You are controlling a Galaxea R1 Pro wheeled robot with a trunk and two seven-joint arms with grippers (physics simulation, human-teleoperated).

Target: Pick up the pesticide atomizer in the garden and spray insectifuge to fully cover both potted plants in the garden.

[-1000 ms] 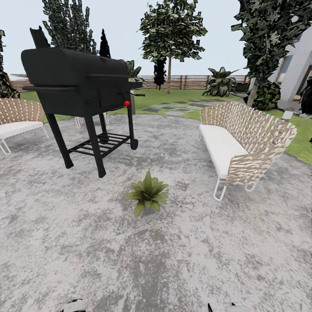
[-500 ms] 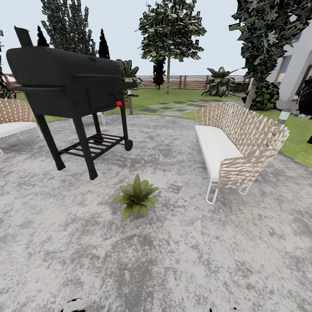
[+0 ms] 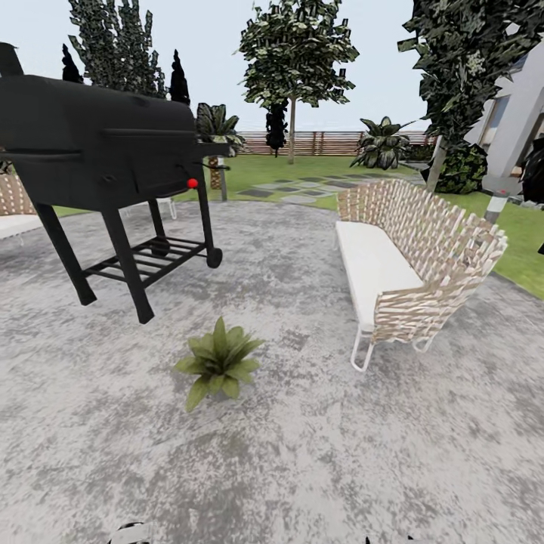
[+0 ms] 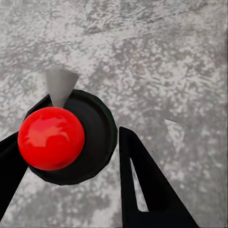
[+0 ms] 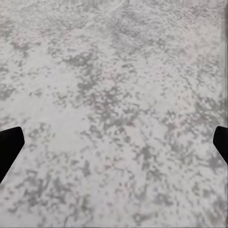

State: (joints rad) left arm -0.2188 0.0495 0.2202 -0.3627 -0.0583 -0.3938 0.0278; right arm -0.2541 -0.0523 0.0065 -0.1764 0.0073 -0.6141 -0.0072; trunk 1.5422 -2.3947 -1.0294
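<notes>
In the left wrist view the pesticide atomizer [image 4: 52, 137] is seen end-on: a red round cap, a dark round body and a whitish nozzle cone. My left gripper [image 4: 71, 166] is shut on it, a black finger [image 4: 142, 185] on each side, over rough grey paving. One potted plant [image 3: 219, 361], a low rosette of pointed green leaves, sits on the paving ahead of me, between the grill and the sofa. My right gripper [image 5: 114, 142] is open, its two black tips far apart above bare paving.
A black grill on legs [image 3: 106, 151] stands at the left. A woven sofa with a white cushion [image 3: 408, 257] stands at the right. Beyond lie lawn with stepping stones [image 3: 302, 185], tall trees, dark bushes and a slat fence [image 3: 332, 142].
The head view has moved forward and turned a little right: grill and plant sit further left and lower in the picture. The things themselves have not moved.
</notes>
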